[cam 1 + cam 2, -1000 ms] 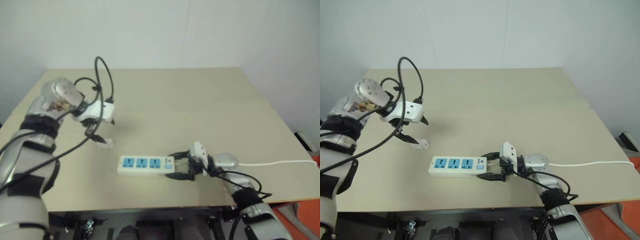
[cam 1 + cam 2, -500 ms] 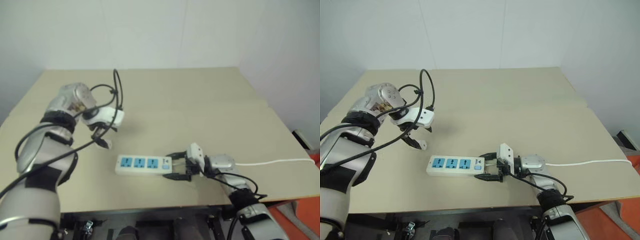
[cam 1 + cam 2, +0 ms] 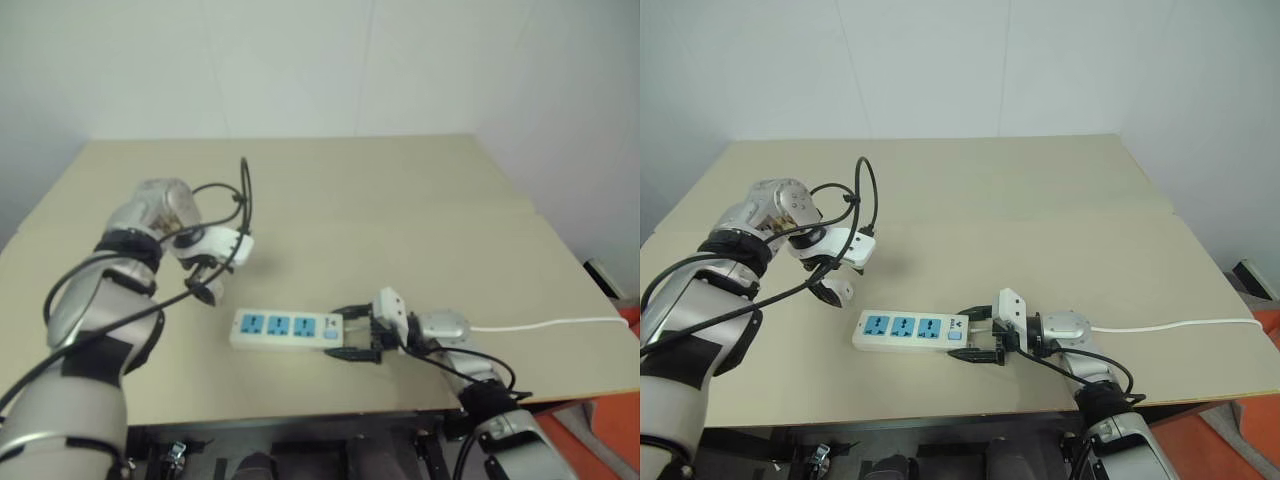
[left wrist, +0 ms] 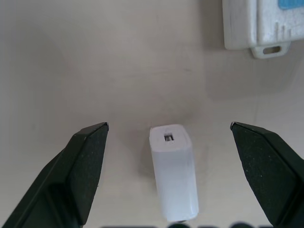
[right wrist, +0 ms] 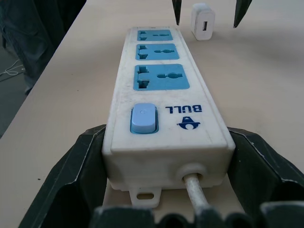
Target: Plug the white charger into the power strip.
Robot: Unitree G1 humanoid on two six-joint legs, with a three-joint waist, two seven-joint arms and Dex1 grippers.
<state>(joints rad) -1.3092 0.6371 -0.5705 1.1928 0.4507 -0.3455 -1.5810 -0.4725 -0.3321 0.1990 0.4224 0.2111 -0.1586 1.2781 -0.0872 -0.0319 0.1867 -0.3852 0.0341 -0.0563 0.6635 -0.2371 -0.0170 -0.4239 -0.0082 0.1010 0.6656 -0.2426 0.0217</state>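
Observation:
The white charger [image 4: 174, 171] lies flat on the tan table, just off the far end of the power strip [image 3: 905, 330]. My left gripper [image 3: 830, 285] points down over the charger, open, with one black finger [image 4: 88, 166] on each side and clear of it. The strip shows three blue sockets and a blue switch [image 5: 143, 118]. My right gripper [image 3: 968, 335] is shut on the strip's switch end, its fingers [image 5: 83, 161] pressed to both sides. In the right wrist view the charger [image 5: 201, 23] stands beyond the strip between the left fingertips.
The strip's thin white cord [image 3: 1180, 326] runs right across the table [image 3: 1040, 220] to its right edge. Black cables loop above my left wrist [image 3: 865, 190]. The table's front edge lies close below the strip.
My left gripper has come down and in over the charger, which now sits between its open fingers. The right gripper and the strip have not moved.

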